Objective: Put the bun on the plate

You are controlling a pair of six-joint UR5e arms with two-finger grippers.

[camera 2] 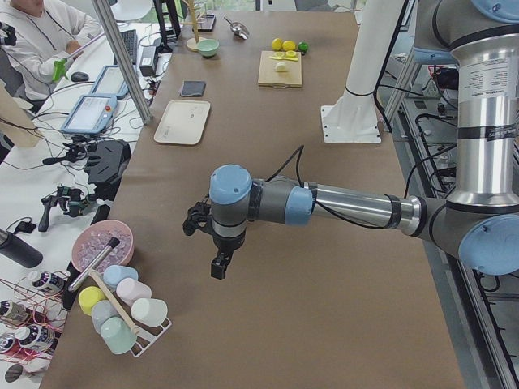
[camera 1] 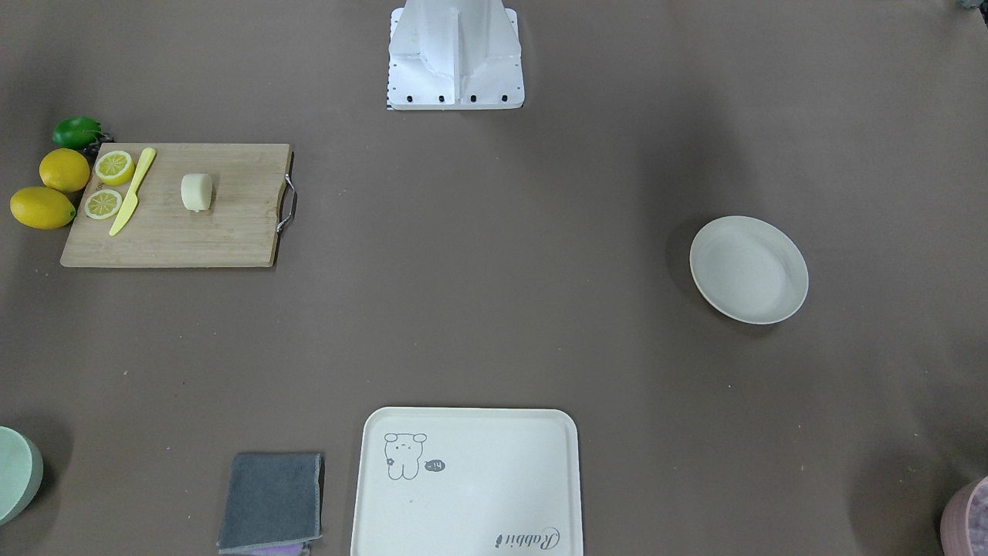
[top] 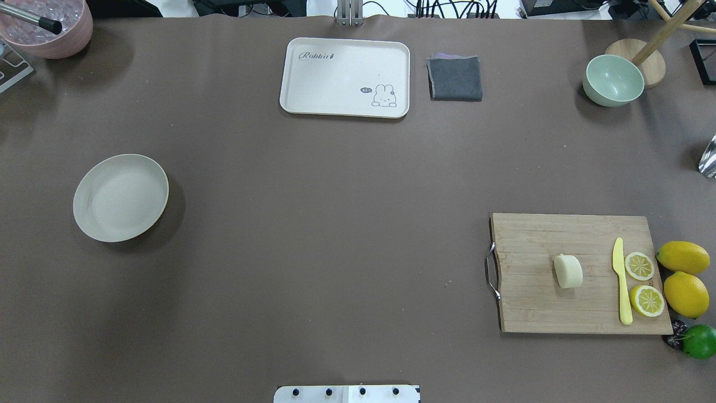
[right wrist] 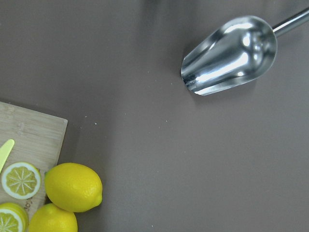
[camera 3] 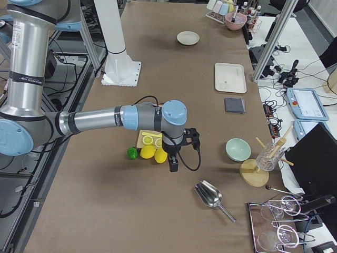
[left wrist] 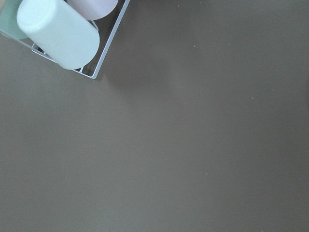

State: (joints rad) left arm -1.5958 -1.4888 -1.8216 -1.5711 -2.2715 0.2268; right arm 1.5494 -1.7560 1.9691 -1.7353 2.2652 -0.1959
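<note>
Nearest the robot, on its right: bun [top: 568, 271] on the cutting board [top: 531, 308].
You'll find it lying near the board's middle, apart from the yellow knife [top: 621, 285] and two lemon halves [top: 639, 266]; whole lemons [top: 682, 257] sit just off the board's edge. Farther out, on the left half, the plate [top: 120, 197] rests well apart from the bun. Along the far edge lie the tray [top: 335, 78], grey cloth [top: 455, 78] and green bowl [top: 612, 81]. The left gripper [camera 2: 219, 263] hovers by the cup rack [camera 2: 134, 324], the right gripper [camera 3: 173, 166] beside the lemons; you cannot tell whether either is open or closed.
</note>
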